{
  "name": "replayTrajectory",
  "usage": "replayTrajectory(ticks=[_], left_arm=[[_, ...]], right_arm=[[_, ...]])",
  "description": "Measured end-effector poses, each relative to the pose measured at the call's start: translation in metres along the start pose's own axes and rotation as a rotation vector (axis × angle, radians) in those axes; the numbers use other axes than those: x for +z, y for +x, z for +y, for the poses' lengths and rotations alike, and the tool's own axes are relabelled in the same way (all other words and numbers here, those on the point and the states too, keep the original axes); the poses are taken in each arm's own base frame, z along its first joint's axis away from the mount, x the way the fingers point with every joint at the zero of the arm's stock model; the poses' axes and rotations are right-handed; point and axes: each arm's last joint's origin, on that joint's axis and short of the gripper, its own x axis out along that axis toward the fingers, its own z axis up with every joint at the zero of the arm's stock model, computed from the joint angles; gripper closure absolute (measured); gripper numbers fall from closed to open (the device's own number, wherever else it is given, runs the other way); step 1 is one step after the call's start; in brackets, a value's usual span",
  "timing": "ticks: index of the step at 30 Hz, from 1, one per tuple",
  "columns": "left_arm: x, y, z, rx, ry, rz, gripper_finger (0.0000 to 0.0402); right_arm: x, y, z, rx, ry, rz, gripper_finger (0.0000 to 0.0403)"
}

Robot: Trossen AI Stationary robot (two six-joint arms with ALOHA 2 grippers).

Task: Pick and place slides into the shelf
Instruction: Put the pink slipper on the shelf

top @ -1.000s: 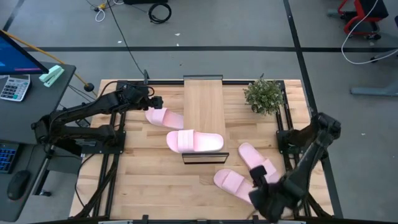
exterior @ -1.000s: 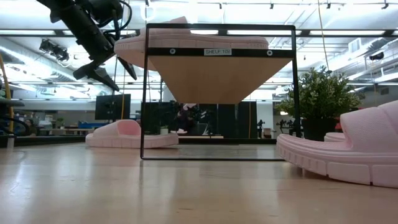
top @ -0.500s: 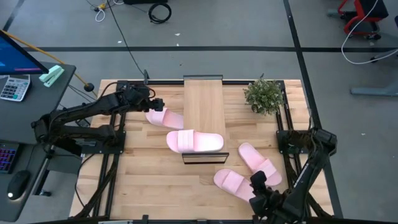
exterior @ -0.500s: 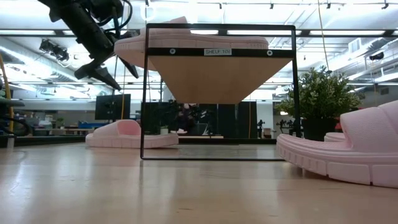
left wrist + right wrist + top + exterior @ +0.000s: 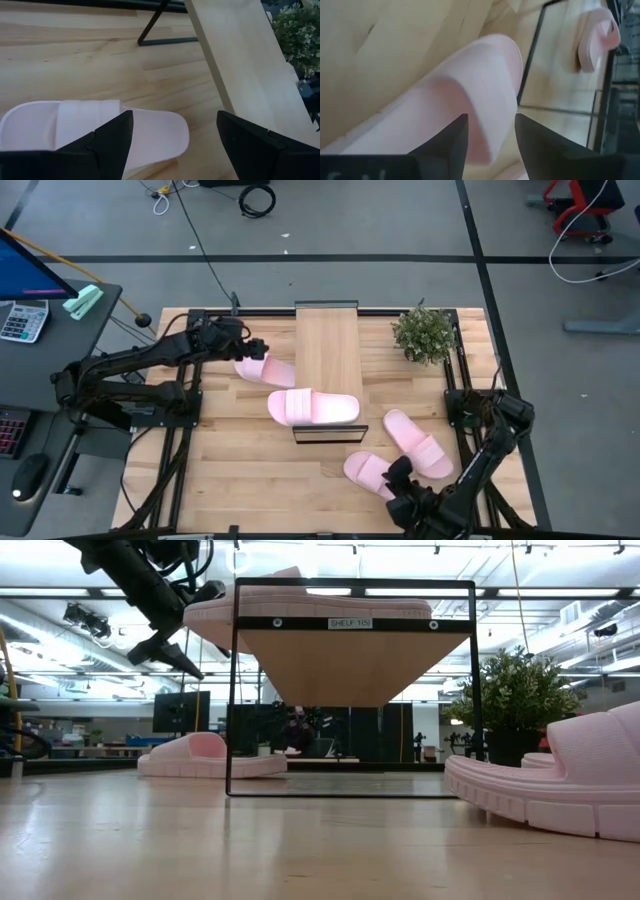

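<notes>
Near the table's front edge, right of centre: right gripper (image 5: pixel 400 492) lined up on a slide

The front slide (image 5: pixel 372 474) lies just ahead of the fingers, its long axis slanting from front-right toward the shelf's (image 5: pixel 328 345) front end, so the right arm is clearly the nearer one. Wrist view has the jaws parted either side of the strap (image 5: pixel 465 95), not clamped yet as far as I can tell. Second slide (image 5: pixel 417 445) sits just beside it toward the right edge. One slide (image 5: pixel 312 407) already rests across the shelf's front end. Over by the shelf's left side, the left gripper (image 5: pixel 247 346) hangs wide open above the last slide (image 5: pixel 268 370).
</notes>
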Motion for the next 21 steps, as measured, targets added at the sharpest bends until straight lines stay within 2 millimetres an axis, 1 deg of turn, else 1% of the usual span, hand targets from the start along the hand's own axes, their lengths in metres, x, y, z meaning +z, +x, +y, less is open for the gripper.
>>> replayTrajectory(ticks=[6, 10, 16, 19, 21], left_arm=[[0.000, 0.000, 0.000, 0.005, 0.000, -0.010, 0.0108], [-0.001, 0.000, -0.001, 0.002, 0.009, -0.007, 0.0108], [-0.003, -0.001, -0.003, -0.008, 0.023, 0.003, 0.0108], [-0.005, -0.001, -0.004, -0.014, 0.029, 0.008, 0.0108], [-0.006, -0.001, -0.005, -0.019, 0.031, 0.014, 0.0108]], right_arm=[[-0.004, 0.018, 0.002, 0.006, -0.062, -0.007, 0.0238], [-0.007, 0.031, 0.000, 0.008, -0.074, 0.006, 0.0238], [-0.003, 0.042, -0.008, 0.008, -0.037, 0.006, 0.0238], [0.000, 0.045, -0.009, 0.018, -0.010, -0.006, 0.0252], [0.002, 0.047, -0.010, 0.042, 0.004, -0.010, 0.0276]])
